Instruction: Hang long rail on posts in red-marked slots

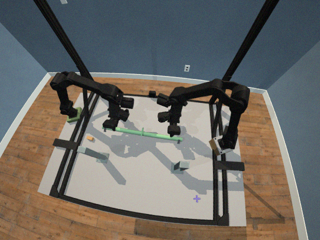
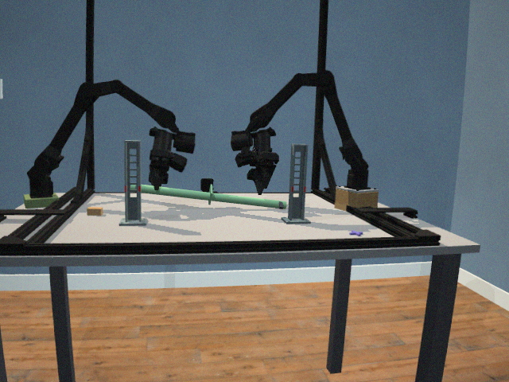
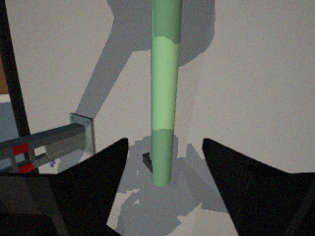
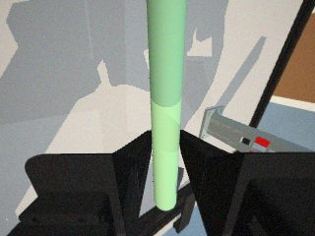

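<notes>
Shows pale desk (image 1: 144, 196) (image 2: 246, 255) (image 3: 251, 74) w/ black frame (image 1: 116, 207) (image 2: 205, 247) round its edges, set on wood-plank floor (image 1: 155, 233) (image 2: 246, 325). Meets blue wall (image 1: 160, 38) (image 2: 230, 82) behind, w/ white outlet (image 1: 187, 68) low on it. Shows orange block (image 1: 89, 138) (image 2: 94, 211) and purple cross (image 1: 196, 198) (image 2: 355, 232) on desk too.

Looks lt. green, long & round: rail (image 1: 129, 130) (image 2: 238, 200) (image 3: 163, 84) (image 4: 166, 59), w/ thin mid fin and dk. end hooks. Slants down twd its left-arm end; sits behind both posts, off the slots, at R end in jaws of right gripper (image 1: 112, 129) (image 2: 156, 188) (image 4: 166, 132), closed on it. Can't tell if low end touches desk.

See left gripper (image 1: 172, 135) (image 2: 259, 192) (image 3: 165, 143) above rail nr. other end, jaws partly open, empty.

See grey left post (image 1: 184, 164) (image 2: 297, 209) (image 3: 64, 143) and right post (image 1: 93, 152) (image 2: 132, 212) (image 4: 223, 129) upright, w/ red-marked slots.
</notes>
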Robot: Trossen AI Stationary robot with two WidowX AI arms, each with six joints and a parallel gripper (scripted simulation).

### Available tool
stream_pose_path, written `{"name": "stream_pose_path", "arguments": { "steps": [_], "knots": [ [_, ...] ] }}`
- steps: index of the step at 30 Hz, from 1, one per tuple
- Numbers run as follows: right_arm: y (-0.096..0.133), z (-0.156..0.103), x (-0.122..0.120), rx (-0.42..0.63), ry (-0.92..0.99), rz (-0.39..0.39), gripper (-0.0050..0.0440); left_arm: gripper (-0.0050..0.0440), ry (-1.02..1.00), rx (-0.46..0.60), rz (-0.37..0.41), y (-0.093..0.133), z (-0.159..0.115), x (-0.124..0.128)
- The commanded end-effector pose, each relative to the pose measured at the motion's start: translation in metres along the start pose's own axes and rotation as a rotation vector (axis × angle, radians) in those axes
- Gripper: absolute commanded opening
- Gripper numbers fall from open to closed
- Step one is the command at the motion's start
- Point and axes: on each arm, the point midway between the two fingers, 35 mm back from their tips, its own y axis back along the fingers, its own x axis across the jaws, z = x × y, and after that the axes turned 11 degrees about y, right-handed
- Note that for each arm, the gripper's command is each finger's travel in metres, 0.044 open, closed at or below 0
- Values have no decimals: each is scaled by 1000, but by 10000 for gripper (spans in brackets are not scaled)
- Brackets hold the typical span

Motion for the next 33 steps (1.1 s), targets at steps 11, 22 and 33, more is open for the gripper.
{"name": "stream_pose_path", "arguments": {
  "steps": [11, 22, 33],
  "knots": [
    [0, 0, -1, 0, -5, -5, 0, 160, 0, 81, -280, -16, 1, 16],
    [1, 0, -1, -1, -1, -6, 0, 160, -13, 58, -482, -21, 6, 27],
    [1, 0, -1, -1, 0, -6, 0, 160, -15, 54, -497, -26, 6, 25]
  ]
}}
